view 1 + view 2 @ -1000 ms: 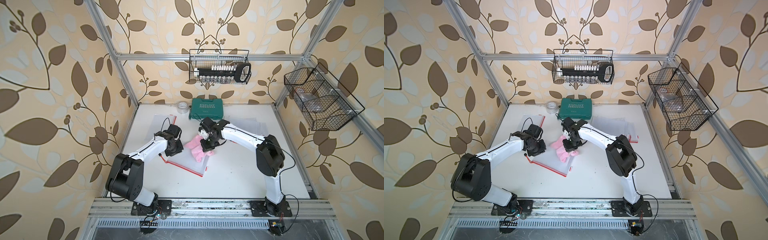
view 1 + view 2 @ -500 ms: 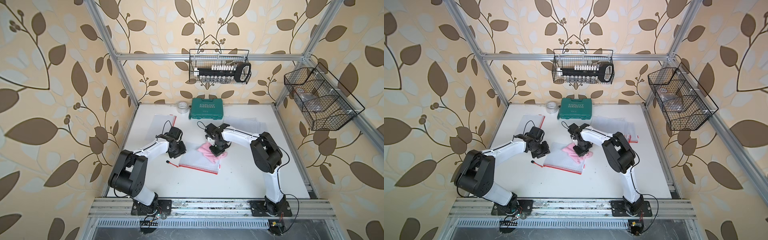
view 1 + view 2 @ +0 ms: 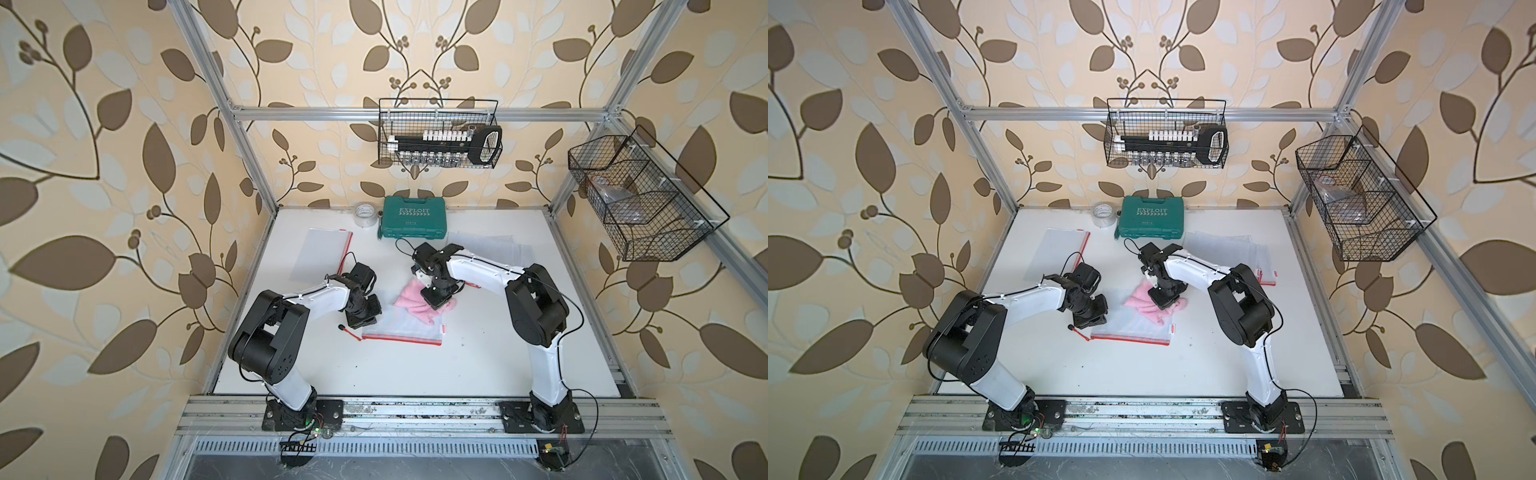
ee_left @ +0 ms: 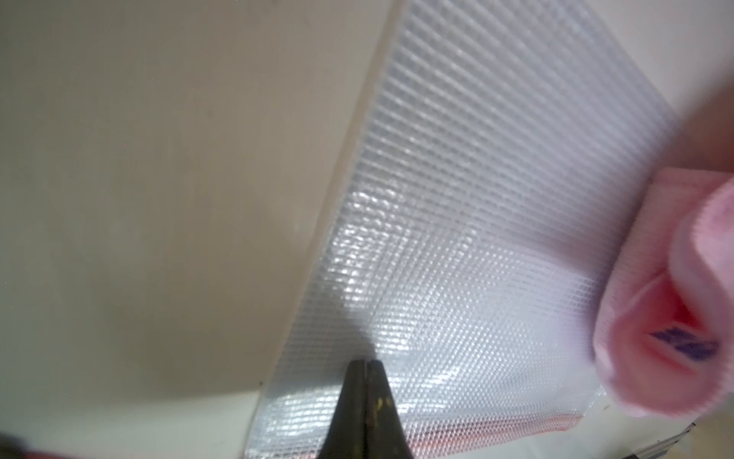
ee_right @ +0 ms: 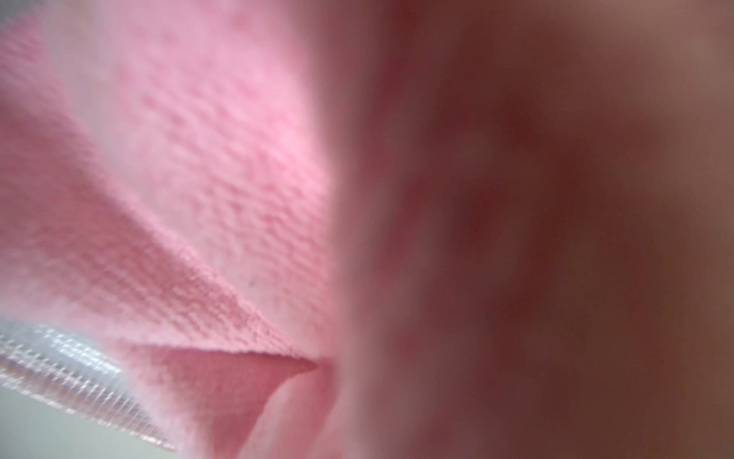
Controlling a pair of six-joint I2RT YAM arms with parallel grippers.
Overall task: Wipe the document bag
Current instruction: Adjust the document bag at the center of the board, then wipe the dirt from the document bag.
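The translucent mesh document bag (image 3: 401, 330) with a red zipper edge lies flat on the white worktop (image 3: 415, 374). The left claw (image 4: 365, 375), pressed together, rests its tips on the bag near one edge. The right claw (image 3: 435, 300) pinches a crumpled pink cloth (image 3: 409, 300) lying on the bag.

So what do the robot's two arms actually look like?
The left arm and right arm match: white tubular links between chunky black joint housings, each standing on a black base plate. A thin black cable loops out at the right wrist, and the left wrist has one too. The left tool ends dark and tapered. No markings are legible.
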